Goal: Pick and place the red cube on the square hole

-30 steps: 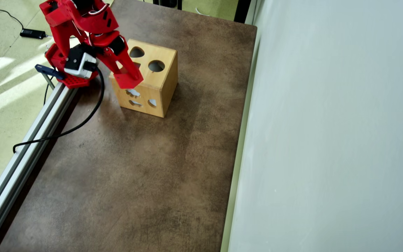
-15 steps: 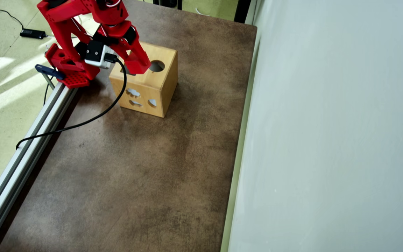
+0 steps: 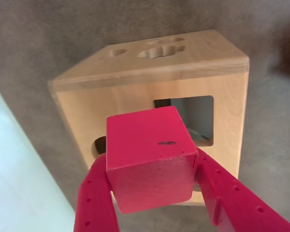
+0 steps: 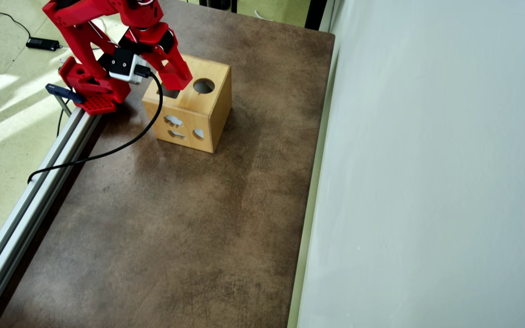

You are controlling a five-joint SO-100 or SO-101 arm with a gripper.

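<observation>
My red gripper (image 3: 150, 166) is shut on the red cube (image 3: 147, 154), one finger on each side of it. In the wrist view the cube hangs just above the top face of the wooden shape-sorter box (image 3: 111, 104), partly covering the square hole (image 3: 195, 113). A round hole (image 3: 99, 144) shows at the cube's left. In the overhead view the gripper (image 4: 177, 82) is over the box (image 4: 212, 109), above the square hole (image 4: 169, 93) and left of the round hole (image 4: 203, 85). The cube itself shows between the fingertips there.
The box stands on a brown mat (image 4: 176, 218). An aluminium rail (image 4: 30, 196) runs along the mat's left edge, with the arm's base (image 4: 94, 91) clamped on it. A black cable (image 4: 107, 152) loops over the mat. A white wall (image 4: 426, 182) is at the right.
</observation>
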